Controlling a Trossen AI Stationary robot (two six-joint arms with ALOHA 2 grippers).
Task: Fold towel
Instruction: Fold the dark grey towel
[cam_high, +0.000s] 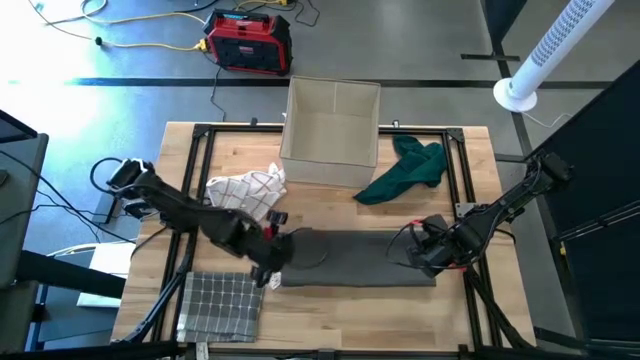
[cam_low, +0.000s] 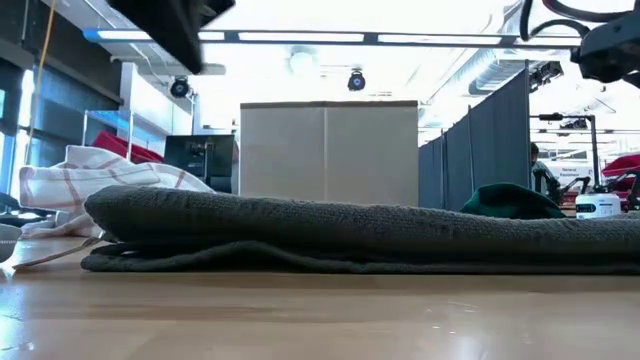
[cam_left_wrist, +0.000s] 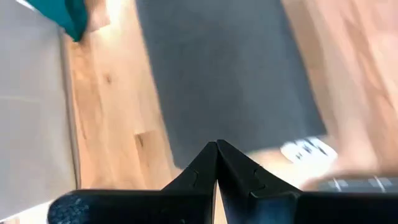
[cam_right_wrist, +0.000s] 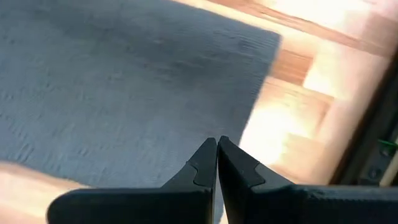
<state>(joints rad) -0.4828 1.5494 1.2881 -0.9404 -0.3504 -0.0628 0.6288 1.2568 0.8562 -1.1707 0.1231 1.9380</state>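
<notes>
A dark grey towel (cam_high: 355, 258) lies folded into a long flat strip on the wooden table near its near edge. The low view shows the towel (cam_low: 360, 235) stacked in layers, its underside on the table. My left gripper (cam_high: 272, 262) hangs over the towel's left end, and its fingers (cam_left_wrist: 216, 149) are shut with the towel (cam_left_wrist: 230, 74) beyond them. My right gripper (cam_high: 430, 255) hangs over the right end, also shut (cam_right_wrist: 217, 144), above the grey cloth (cam_right_wrist: 124, 93). In the low view both arms show only at the top, clear of the towel.
A cardboard box (cam_high: 332, 120) stands at the far side. A green cloth (cam_high: 405, 170) lies to its right and a white red-checked cloth (cam_high: 248, 190) to its left. A folded grey plaid towel (cam_high: 220, 305) lies at the near left corner. A black frame (cam_high: 200, 150) rims the table.
</notes>
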